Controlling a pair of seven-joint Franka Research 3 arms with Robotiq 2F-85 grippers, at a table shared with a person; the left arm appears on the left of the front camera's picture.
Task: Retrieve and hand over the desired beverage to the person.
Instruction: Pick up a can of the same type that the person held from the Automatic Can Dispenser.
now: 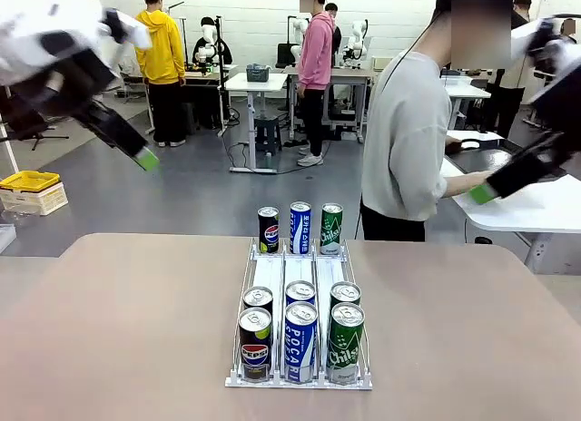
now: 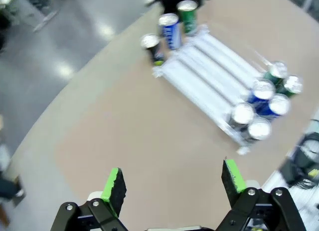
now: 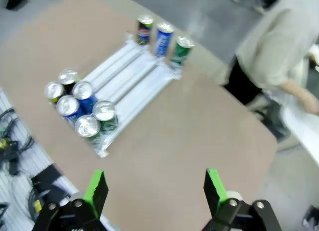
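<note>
A white three-lane rack [image 1: 300, 274] stands mid-table with beverage cans. The left lane holds Pepsi cans [image 1: 255, 344], the middle lane blue Pocari cans [image 1: 300, 341], the right lane green cans [image 1: 345, 342]. One can of each kind stands at the far end [image 1: 300, 227]. Nothing marks one beverage as desired. The person [image 1: 407, 140], in a light grey sweatshirt, stands beyond the far edge, turned to the right. My left gripper [image 1: 136, 149] hangs high at the left, open and empty [image 2: 174, 180]. High at the right, my right gripper [image 1: 490, 187] is also open and empty [image 3: 155, 187].
The tan table [image 1: 118, 330] is bare on both sides of the rack. A white side table [image 1: 536, 208] stands at the right behind the person. A yellow bin [image 1: 29, 181] sits on the floor at the left. Several other people stand far back.
</note>
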